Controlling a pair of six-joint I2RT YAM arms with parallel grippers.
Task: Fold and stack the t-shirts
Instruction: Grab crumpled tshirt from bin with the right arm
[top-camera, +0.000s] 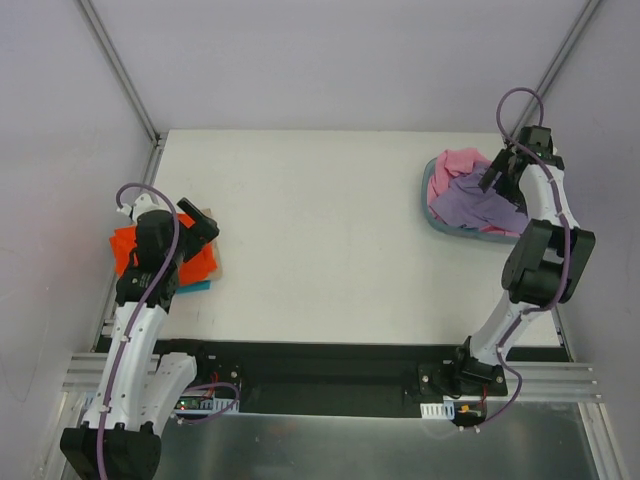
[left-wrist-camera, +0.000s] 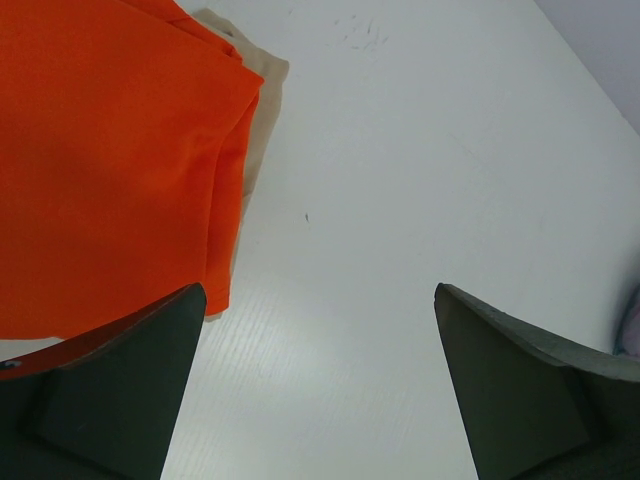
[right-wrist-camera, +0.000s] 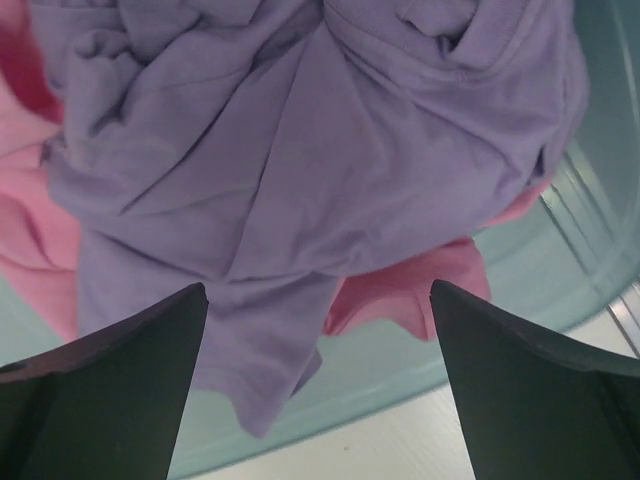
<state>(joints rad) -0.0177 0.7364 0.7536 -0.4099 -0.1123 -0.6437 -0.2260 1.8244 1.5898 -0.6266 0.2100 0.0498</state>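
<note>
1. Top external view: near the white counter's (top-camera: 320, 250) left edge, the left claw (top-camera: 193, 228) (left-wrist-camera: 318, 290) was spread wide and empty over the right part of a folded orange-red cloth t-shirt (top-camera: 124, 247) (left-wrist-camera: 110, 150).
2. A teal cloth t-shirt (top-camera: 197, 287) lay under the orange-red one, only its near edge showing.
3. A beige flat layer (left-wrist-camera: 262, 110) peeked out along the orange-red t-shirt's right edge; what it was could not be told.
4. Farther back on the right, a grey-blue plastic basket (top-camera: 428, 200) (right-wrist-camera: 590, 230) held a crumpled lavender-purple cloth t-shirt (top-camera: 475, 205) (right-wrist-camera: 300, 170) lying on a pink cloth t-shirt (top-camera: 460, 162) (right-wrist-camera: 400, 290).
5. The right claw (top-camera: 500, 172) (right-wrist-camera: 318, 290) hung above the lavender-purple t-shirt, spread wide and gripping nothing.
</note>
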